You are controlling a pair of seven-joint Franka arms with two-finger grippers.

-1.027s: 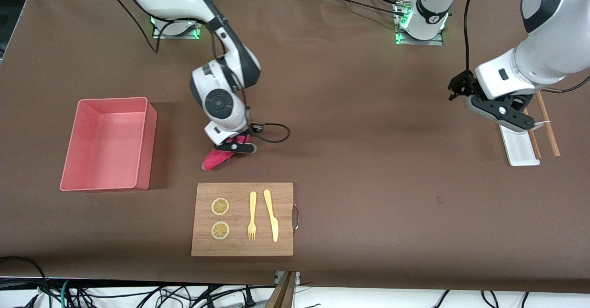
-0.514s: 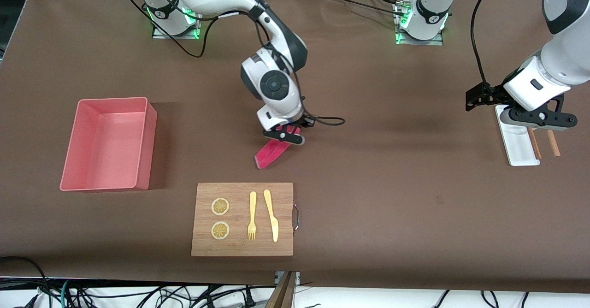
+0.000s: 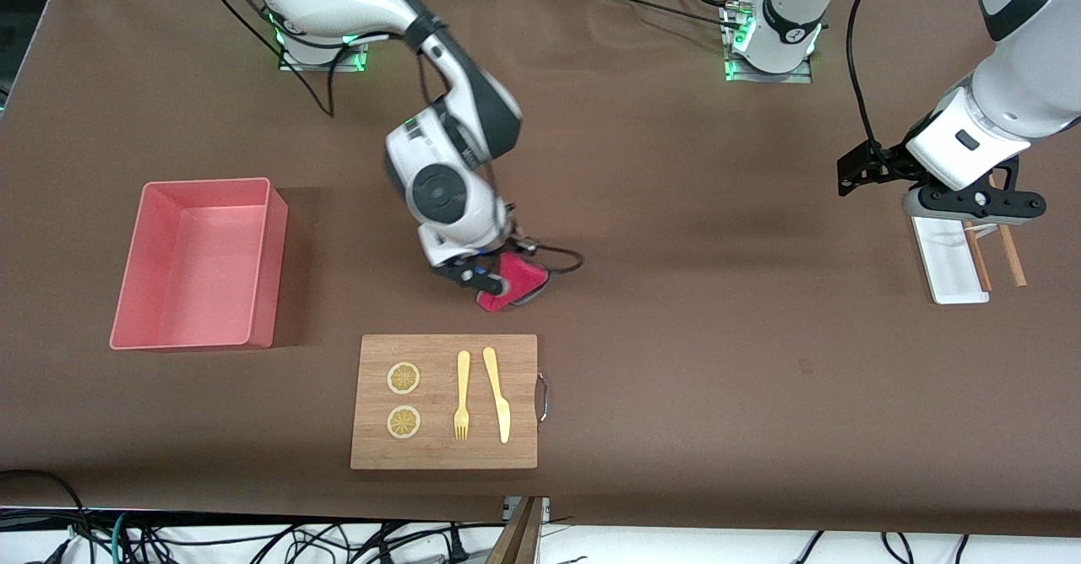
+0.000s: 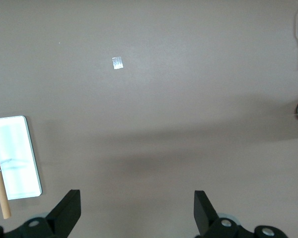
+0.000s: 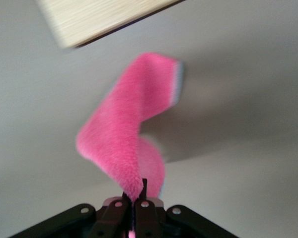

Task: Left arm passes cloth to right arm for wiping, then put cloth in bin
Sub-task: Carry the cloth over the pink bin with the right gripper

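Front view, starting at the right arm's end of the table: I see the salmon-pink bin [image 3: 198, 264] sitting well apart from the wooden cutting board [image 3: 445, 401], toward that end. My right gripper [image 3: 475, 278] is low over the brown table [image 3: 676, 294], just farther from the camera than the board, its fingers pinched together on the magenta cloth [image 3: 512, 280], which hangs above the tabletop. On the right wrist view the cloth [image 5: 134, 131] curls out from the closed fingertips, a corner of the board showing nearby. Toward the left arm's end, well apart from the board, my left gripper [image 3: 971, 203] waits over the white tray [image 3: 950, 273] and chopsticks [image 3: 1009, 256], fingers [image 4: 64, 213] spread wide with nothing between them.
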